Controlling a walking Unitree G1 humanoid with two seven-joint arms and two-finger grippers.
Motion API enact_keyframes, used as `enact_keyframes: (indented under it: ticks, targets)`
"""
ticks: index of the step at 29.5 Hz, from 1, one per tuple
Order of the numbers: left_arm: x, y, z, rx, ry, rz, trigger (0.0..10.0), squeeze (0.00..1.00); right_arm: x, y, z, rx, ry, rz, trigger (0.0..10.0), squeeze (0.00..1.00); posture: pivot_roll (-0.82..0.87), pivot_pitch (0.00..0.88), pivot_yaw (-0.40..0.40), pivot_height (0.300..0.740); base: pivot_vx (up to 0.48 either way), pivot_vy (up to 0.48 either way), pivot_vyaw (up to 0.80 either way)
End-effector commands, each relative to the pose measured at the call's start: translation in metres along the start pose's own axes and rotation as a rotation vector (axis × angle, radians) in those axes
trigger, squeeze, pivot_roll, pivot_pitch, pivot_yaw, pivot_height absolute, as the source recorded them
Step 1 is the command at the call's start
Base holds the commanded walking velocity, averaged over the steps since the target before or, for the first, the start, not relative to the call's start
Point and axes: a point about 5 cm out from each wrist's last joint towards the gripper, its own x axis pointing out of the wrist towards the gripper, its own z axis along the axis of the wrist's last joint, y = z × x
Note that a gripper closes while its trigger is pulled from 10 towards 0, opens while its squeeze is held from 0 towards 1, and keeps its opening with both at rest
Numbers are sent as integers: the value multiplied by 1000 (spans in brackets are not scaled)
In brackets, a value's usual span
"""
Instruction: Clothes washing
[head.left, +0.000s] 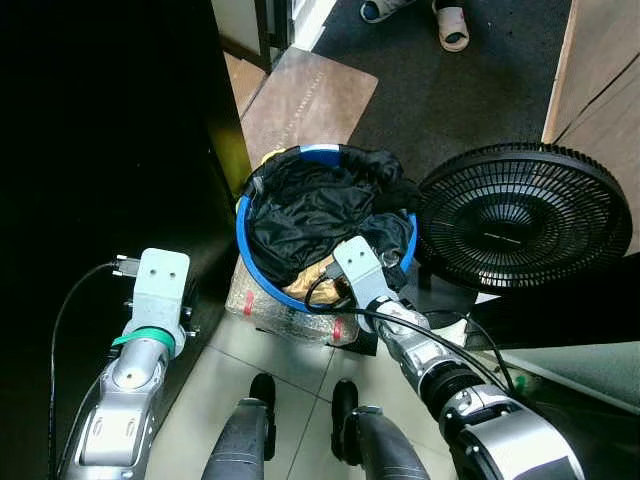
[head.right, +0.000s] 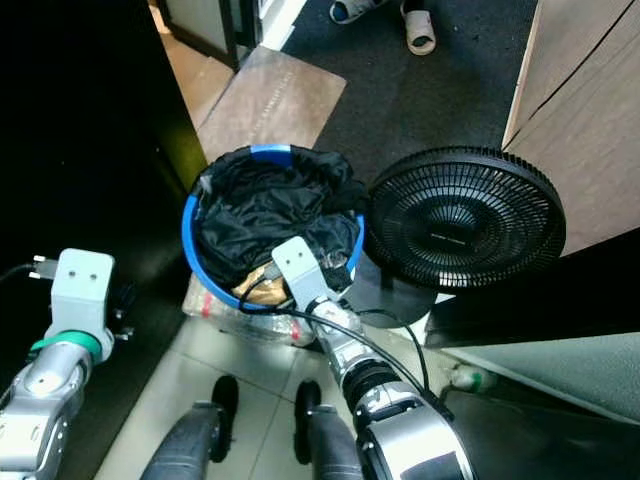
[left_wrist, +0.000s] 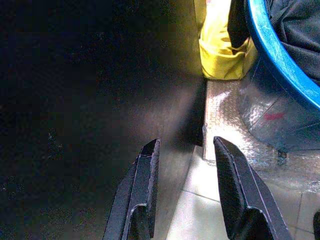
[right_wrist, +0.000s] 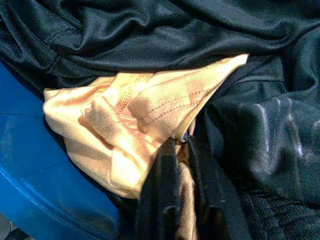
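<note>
Black pedestal fan (head.left: 522, 215) standing just right of blue laundry basket (head.left: 262, 275). Black clothes (head.left: 310, 205) filling basket. My right gripper (right_wrist: 182, 142) reaching in, fingers clamping tan garment (right_wrist: 125, 135). My left gripper (left_wrist: 184, 165) hovering beside basket, fingers apart.

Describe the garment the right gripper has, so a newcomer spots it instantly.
Find the blue laundry basket beside the black fan. At its near rim the right gripper pinches a tan-yellow cloth, the one pale piece among black clothes.
</note>
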Motion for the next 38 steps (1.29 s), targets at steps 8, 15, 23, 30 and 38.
enact_keyframes:
  ticks: [8,15,23,30,38]
  targets:
    - [-2,-2,-14,-1,57,-9,10000,0,-5,1,-15,52,6,-12,0,0,240,584,54,740,0,0,0]
    - [9,-1,-8,4,25,-19,10000,0,-15,-26,50,166,-415,-171,6627,0,225,458,62,740,0,0,0]
    - [20,-5,-5,7,-2,-54,10000,0,-41,-55,74,167,-613,-348,10000,0,198,269,97,740,0,0,0]
    - [28,-11,-7,4,-11,-72,10000,0,-59,-78,114,188,-787,-410,10000,0,164,153,101,740,0,0,0]
    - [36,-16,-9,-8,-23,-77,10000,0,-104,-105,189,272,-1108,-439,10000,0,135,81,115,740,0,0,0]
